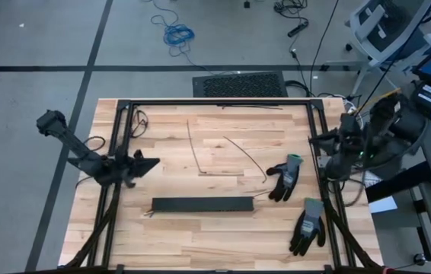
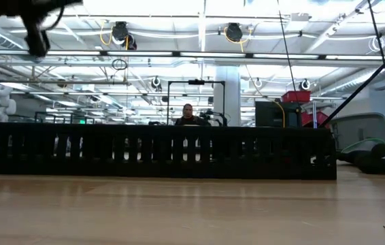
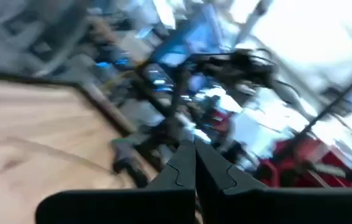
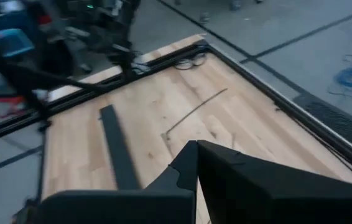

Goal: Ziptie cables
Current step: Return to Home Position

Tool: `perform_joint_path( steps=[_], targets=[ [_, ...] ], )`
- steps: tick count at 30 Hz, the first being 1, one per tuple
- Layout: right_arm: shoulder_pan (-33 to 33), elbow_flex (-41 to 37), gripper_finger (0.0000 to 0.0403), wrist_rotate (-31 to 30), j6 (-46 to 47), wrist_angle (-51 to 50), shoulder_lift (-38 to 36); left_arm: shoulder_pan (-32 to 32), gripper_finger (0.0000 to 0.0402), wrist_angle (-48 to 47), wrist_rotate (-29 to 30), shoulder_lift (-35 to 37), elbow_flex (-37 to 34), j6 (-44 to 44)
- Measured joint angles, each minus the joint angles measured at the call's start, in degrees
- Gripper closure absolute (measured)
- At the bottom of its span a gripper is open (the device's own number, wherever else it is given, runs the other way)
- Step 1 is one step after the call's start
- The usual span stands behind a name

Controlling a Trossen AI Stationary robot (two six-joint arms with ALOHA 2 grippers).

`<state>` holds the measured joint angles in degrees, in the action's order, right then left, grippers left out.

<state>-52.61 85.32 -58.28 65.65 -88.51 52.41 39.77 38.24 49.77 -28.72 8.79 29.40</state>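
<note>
Overhead look at a pale wooden desk (image 1: 200,247) inside a black frame (image 1: 215,101). In the lower half of that view, lying crosswise, a long black slotted duct (image 1: 200,204), lid shut. Cables (image 1: 258,195) tucked inside it and almost wholly hidden (only a few thin coloured ends poking out at the duct's ends). From desk height, the same duct (image 2: 152,150) as a dark slotted wall across nearly the whole width, no wires to be made out through the slots; far behind it, a person (image 2: 188,114) in a bright workshop. Left arm (image 1: 86,156) raised well above the desk's left frame rail, well apart from the duct, left jaws pointing toward the middle of the desk and closed on nothing, the two dark fingers (image 3: 179,171) pressed tip to tip in the left wrist view. Right arm (image 1: 352,144) folded up at the desk's right edge, right jaws likewise closed and empty, fingers (image 4: 176,177) meeting above the wood. A dark work glove (image 1: 285,176) just beside the duct's right end, a second glove (image 1: 307,226) nearer the lower right corner. A thin dark strand (image 1: 192,148) and a second strand (image 1: 247,156) loose on the wood beyond the duct.
</note>
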Motion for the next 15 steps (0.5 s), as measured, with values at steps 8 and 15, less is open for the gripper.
perform_joint_path(
  steps=[8,15],
  targets=[
    [-7.8,-9.3,0.0403,-0.3,3.6,4.5,-10.6,1.2,0.0401,-3.0,1.6,-3.3,0.2,13.7],
    [-8.6,-19.5,0.0403,0.2,5.5,10.1,-12.7,-0.7,0.0401,-7.3,2.8,-4.4,0.2,15.2]
  ],
)
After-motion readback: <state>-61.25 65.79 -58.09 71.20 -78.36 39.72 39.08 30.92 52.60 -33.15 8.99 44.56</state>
